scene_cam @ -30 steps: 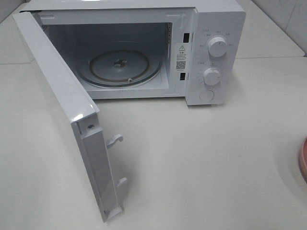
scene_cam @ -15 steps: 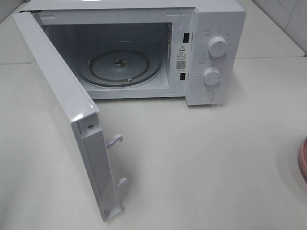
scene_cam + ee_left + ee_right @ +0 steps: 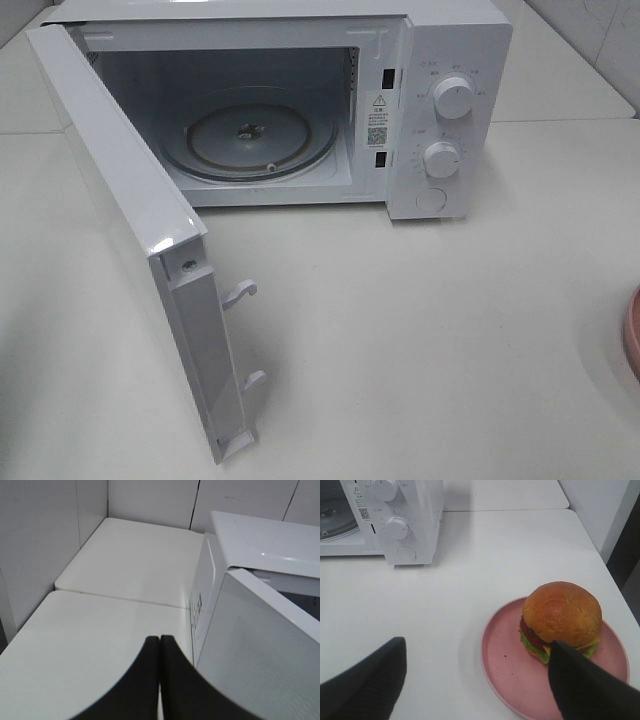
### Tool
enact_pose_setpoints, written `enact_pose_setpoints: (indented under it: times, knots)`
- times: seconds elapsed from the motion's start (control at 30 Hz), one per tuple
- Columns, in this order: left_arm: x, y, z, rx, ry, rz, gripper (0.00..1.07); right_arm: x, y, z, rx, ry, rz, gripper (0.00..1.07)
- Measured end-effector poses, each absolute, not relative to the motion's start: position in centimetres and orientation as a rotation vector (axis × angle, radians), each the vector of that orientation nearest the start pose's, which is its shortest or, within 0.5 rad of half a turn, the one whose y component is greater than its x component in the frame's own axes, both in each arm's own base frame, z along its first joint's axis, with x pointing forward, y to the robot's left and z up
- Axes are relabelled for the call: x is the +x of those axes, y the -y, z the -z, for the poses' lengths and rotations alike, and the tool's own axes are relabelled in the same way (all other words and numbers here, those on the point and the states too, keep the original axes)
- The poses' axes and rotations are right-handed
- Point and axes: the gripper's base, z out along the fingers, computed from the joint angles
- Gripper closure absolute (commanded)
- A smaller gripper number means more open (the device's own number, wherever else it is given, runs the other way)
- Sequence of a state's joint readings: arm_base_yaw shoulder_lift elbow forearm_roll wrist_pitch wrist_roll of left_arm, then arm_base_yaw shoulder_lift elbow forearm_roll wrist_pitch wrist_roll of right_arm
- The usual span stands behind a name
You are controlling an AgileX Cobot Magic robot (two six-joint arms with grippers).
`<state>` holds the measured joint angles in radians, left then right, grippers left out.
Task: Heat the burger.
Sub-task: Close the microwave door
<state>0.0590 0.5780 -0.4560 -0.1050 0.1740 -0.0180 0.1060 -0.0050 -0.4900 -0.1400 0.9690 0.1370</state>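
Since a second ago nothing on the desk (image 3: 420, 330) has shifted in the high view: the microwave (image 3: 440, 60) stands as it did, its door (image 3: 120, 190) swung wide toward my left side, the glass turntable (image 3: 250, 140) bare inside, and only a sliver of the pink plate (image 3: 633, 335) shows at the right edge. What has changed is my left gripper (image 3: 159, 642), whose jaws have come together and now press flat against each other with nothing between them, hovering over the desk just beside the microwave's outer wall and open door. My right gripper (image 3: 477, 657) hangs with its jaws spread wide, holding nothing. Between and just beyond them sits the burger (image 3: 561, 622) on the plate, well apart from the microwave, one finger (image 3: 585, 685) near its edge.
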Motion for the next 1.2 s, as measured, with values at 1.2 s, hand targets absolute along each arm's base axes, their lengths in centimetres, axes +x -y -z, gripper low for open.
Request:
enact_pose_setpoints:
  times: [1.2]
  knots:
    - [22.4, 1.5, -20.6, 0.213, -1.698, 0.204, 1.07, 0.0, 1.1, -28.3, 0.029, -1.95, 0.005, 0.33]
